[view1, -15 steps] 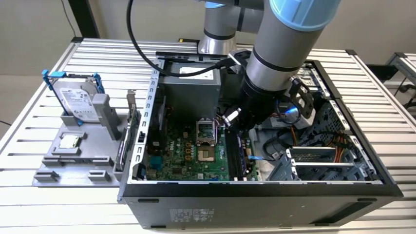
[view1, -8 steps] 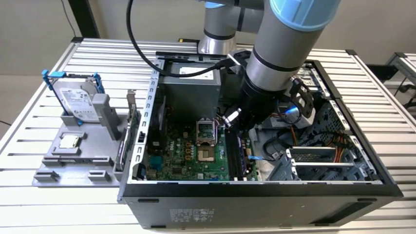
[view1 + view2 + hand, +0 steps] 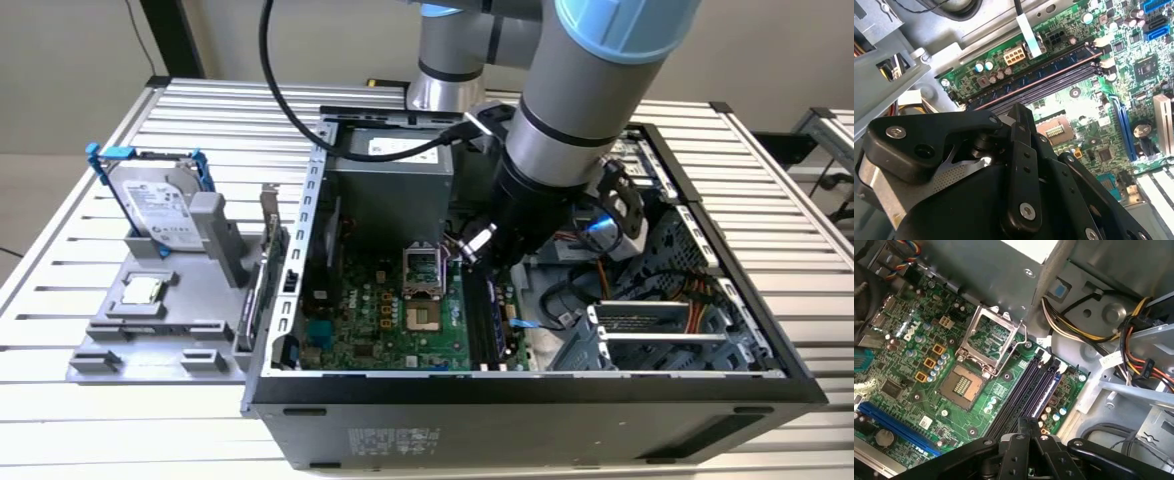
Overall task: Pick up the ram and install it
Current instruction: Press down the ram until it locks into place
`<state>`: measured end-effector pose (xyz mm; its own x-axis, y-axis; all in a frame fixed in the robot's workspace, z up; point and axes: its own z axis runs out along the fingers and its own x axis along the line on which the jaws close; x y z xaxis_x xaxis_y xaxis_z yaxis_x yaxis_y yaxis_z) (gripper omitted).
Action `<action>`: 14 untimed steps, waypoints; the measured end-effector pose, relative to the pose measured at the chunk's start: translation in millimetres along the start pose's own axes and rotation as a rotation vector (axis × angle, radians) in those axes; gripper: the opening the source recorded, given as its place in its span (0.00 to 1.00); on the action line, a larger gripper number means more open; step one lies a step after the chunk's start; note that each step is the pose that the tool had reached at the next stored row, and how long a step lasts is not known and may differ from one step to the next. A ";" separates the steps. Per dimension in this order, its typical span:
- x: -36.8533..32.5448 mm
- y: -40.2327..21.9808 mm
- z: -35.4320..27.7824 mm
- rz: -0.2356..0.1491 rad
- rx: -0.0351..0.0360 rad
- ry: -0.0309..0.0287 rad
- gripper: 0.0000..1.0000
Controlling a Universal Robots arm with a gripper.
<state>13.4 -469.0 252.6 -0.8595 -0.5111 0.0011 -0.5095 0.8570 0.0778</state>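
**Jaws closed and empty over the memory slots, ram apparently seated**

In the exterior view the single arm reaches down into the open computer case (image 3: 747, 330) at the centre of the frame. The gripper (image 3: 483, 255) hangs over the motherboard (image 3: 387, 310), just right of the empty processor socket (image 3: 420, 270).

In both wrist views the jaws are pressed together with nothing between them, so the gripper (image 3: 1029, 426) carries no load.

The ram (image 3: 1029, 80) looks to be standing in the memory slot farthest from the socket. It is a dark strip with a row of bluish chip faces, and its neighbour slots lie parallel beside it. I judge it seated, though the end clips do not settle that.

In the exterior view the slot bank (image 3: 487, 320) runs down from the gripper toward the lower edge of the frame. The ram's long axis follows that line and starts almost directly beneath the jaws. I cannot tell whether the tips touch it.

Counts: one arm and one ram. The grey tray (image 3: 147, 355) stands on the slatted surface (image 3: 80, 240) at the left of the frame, holding one hard drive (image 3: 154, 210) and one processor chip (image 3: 144, 291).
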 end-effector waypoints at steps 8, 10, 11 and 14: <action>-0.1 -0.1 0.0 -0.046 0.0000 0.0036 0.00; -0.1 -0.1 0.0 -0.055 0.0000 0.0043 0.00; -0.1 -0.1 0.0 -0.059 0.0000 0.0046 0.00; -0.1 -0.1 0.0 -0.068 0.0001 0.0053 0.00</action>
<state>13.6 -469.0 252.6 -0.8229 -0.5682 0.0011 -0.5664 0.8205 0.0778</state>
